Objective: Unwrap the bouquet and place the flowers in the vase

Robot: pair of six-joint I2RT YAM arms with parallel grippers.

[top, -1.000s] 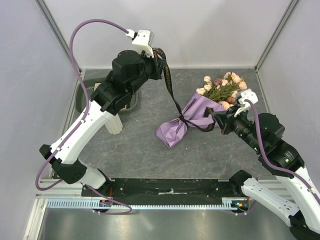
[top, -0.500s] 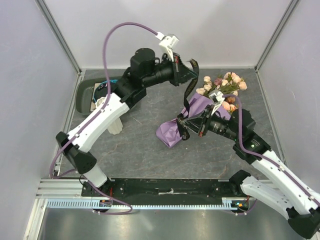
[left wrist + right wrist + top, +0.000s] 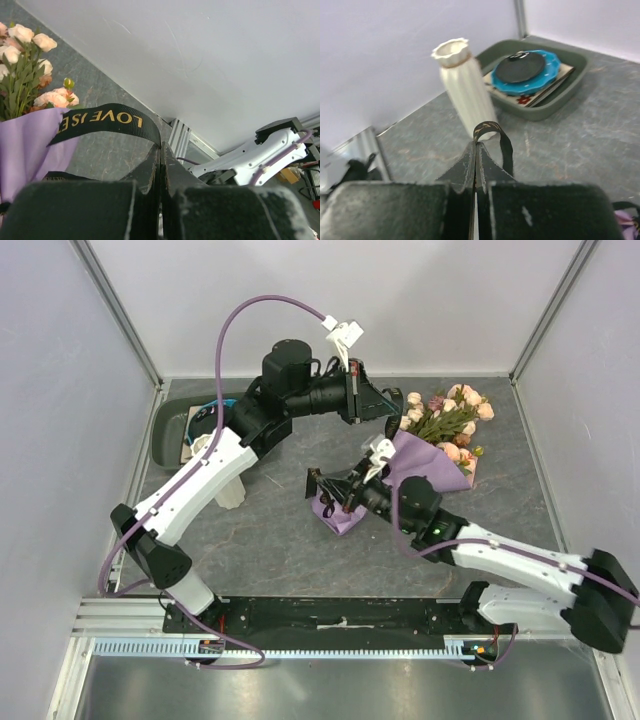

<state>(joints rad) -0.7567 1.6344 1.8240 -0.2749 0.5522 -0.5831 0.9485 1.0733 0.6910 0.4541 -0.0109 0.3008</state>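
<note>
Grey table [image 3: 275,540]. Bouquet [image 3: 430,455] lying right of centre, lilac wrap on, flowers [image 3: 448,412] toward far right corner. Green tray [image 3: 165,440] at far left. Vase [image 3: 465,95] upright just near side of tray, well apart from bouquet. Black ribbon [image 3: 105,117] pinched twice: left gripper [image 3: 160,149] clamped on end above flowers, right gripper [image 3: 475,146] clamped on loop by wrap's foot.

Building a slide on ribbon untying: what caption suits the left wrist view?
Left gripper pinches the black ribbon, gold-lettered, leading to the lilac-wrapped bouquet and its flowers.
</note>
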